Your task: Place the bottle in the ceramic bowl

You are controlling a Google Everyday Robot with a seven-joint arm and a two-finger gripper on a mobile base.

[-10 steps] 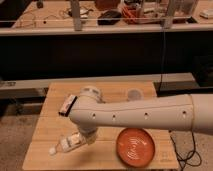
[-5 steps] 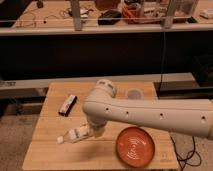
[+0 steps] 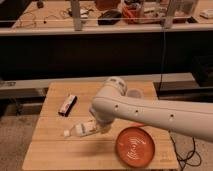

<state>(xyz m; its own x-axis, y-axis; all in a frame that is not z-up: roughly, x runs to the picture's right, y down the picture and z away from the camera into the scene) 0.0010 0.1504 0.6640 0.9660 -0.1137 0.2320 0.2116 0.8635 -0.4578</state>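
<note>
The bottle (image 3: 79, 129) is clear with a white cap and a pale label. It lies tilted, cap to the lower left, above the middle of the wooden table (image 3: 50, 150). My gripper (image 3: 96, 127) is at the bottle's right end, shut on it and holding it well above the tabletop. The white arm reaches in from the right and hides part of the gripper. The ceramic bowl (image 3: 136, 146), orange-red with a white swirl, sits at the table's front right, to the right of and below the bottle, with nothing in it.
A dark-and-white wrapped bar (image 3: 67, 105) lies at the table's left back. A translucent whitish cup (image 3: 134, 93) stands at the back right, partly behind the arm. A dark bench with cluttered shelves runs behind the table. Cables hang at the right.
The gripper has moved up and to the right with the bottle, from the table's front left toward its middle, closer to the bowl. The bowl, bar and cup have not moved.
</note>
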